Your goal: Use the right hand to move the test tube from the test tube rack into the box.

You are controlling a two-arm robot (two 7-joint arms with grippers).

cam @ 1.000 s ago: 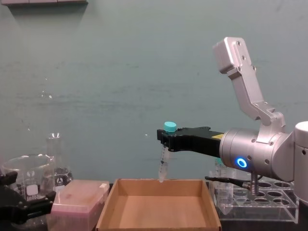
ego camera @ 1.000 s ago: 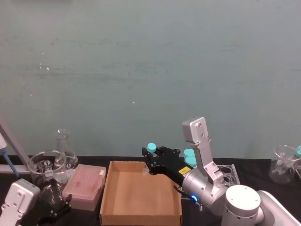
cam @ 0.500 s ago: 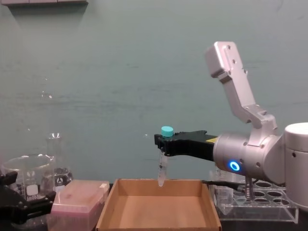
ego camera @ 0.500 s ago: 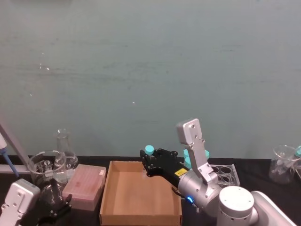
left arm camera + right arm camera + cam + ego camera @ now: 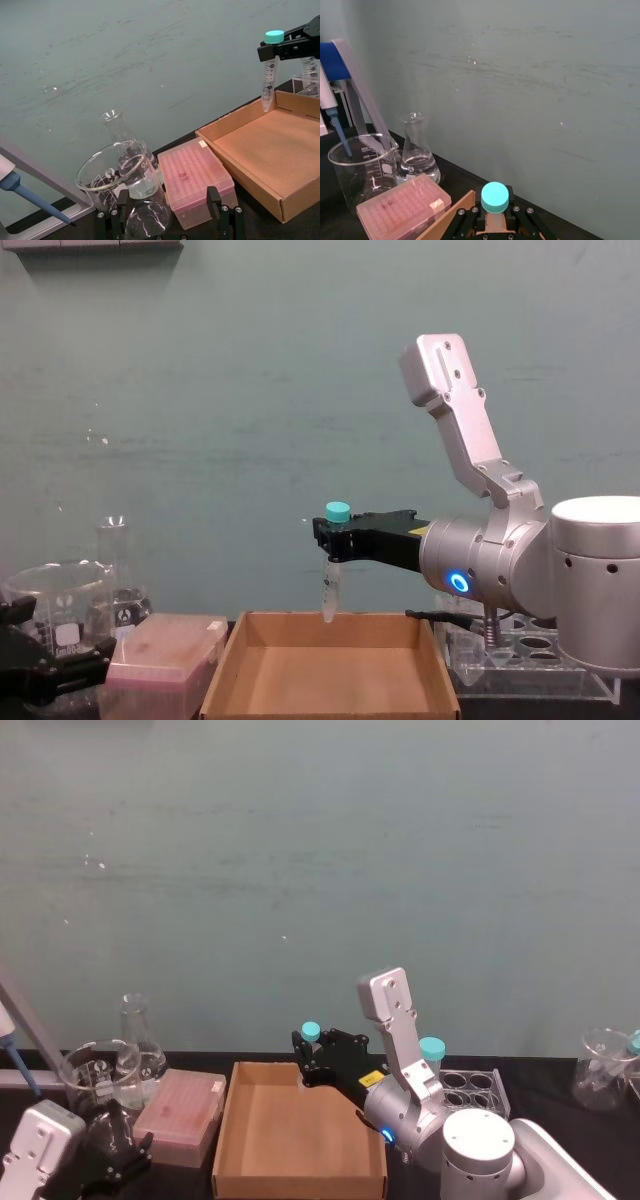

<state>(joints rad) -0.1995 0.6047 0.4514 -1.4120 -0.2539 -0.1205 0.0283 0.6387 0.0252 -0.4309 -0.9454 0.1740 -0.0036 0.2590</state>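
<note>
Right hand (image 5: 334, 538) grips test tube (image 5: 328, 596) beneath its cap; tip hangs over box (image 5: 330, 682).

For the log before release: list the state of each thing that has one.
Right hand: shut on tube.
Tube: capped, near upright, held over box's far wall.
Box: open, empty.
Rack: several capped tubes in it.
Left hand: parked at lower left.

soft, even, rather dim light, faint shadows.
</note>
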